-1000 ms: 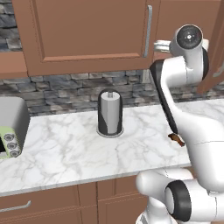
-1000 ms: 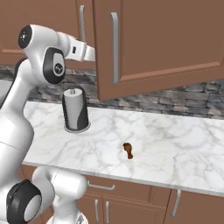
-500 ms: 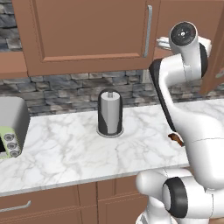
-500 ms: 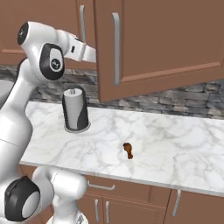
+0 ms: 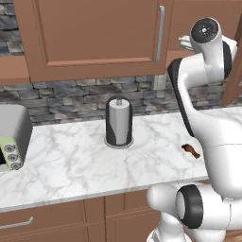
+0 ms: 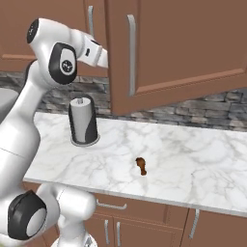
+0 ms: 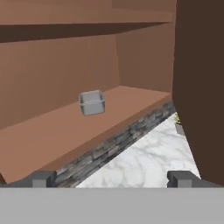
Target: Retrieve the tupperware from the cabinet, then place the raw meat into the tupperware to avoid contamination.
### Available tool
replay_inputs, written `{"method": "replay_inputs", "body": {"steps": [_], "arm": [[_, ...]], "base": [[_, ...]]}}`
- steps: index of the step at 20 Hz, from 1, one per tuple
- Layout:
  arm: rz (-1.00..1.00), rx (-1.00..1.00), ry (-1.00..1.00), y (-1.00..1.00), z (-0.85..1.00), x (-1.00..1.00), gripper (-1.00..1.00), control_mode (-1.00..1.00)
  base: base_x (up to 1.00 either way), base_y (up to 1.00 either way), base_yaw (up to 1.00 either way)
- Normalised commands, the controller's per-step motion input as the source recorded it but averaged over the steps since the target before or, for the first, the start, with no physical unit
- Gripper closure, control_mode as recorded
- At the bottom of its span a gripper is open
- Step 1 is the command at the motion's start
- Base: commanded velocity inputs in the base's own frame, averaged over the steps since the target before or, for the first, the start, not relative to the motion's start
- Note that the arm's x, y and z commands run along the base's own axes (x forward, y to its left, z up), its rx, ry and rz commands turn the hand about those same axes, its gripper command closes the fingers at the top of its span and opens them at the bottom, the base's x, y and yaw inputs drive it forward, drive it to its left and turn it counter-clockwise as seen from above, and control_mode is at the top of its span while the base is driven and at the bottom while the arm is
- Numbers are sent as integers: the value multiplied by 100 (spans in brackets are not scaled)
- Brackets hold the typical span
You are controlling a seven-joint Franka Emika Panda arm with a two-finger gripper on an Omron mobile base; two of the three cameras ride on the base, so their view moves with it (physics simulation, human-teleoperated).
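The tupperware (image 7: 92, 103), a small grey translucent box, sits on the lower shelf of the open cabinet (image 7: 65, 131), around the middle of its depth. My gripper (image 7: 111, 179) is open and empty. It is level with the shelf's front edge, well short of the box, with its fingertips (image 7: 40, 178) wide apart. The cabinet's swung-out door (image 6: 164, 53) hides the hand in the right base view, with the wrist (image 6: 94, 50) reaching behind it. The raw meat (image 5: 191, 150) (image 6: 141, 165), a small reddish-brown chunk, lies on the marble counter (image 5: 71, 165).
A paper towel roll (image 5: 118, 122) (image 6: 83, 120) stands on the counter by the stone backsplash. A grey and pale green toaster (image 5: 12, 137) oven sits at the far left. The neighbouring cabinet door (image 5: 94, 38) is closed. The open door's edge (image 7: 199, 87) stands close on the right of the hand.
The arm's upper joint has lifted slightly and the hand has edged toward the cabinet opening. The meat and the paper towel roll have not moved.
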Motion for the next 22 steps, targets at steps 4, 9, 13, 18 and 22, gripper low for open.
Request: {"method": "replay_inputs", "body": {"steps": [4,9,13,18,22], "arm": [[-5,0,-5,-36,0,-33,-100,-100],[-6,0,-7,-26,-1,-38,-100,-100],[-1,0,-9,-44,-1,-34,-100,-100],[0,0,-11,-49,-3,-33,-100,-100],[0,0,-12,-57,-4,-25,-100,-100]], "base": [[0,0,0],[0,0,0],[0,0,0],[0,0,0],[0,0,0]]}}
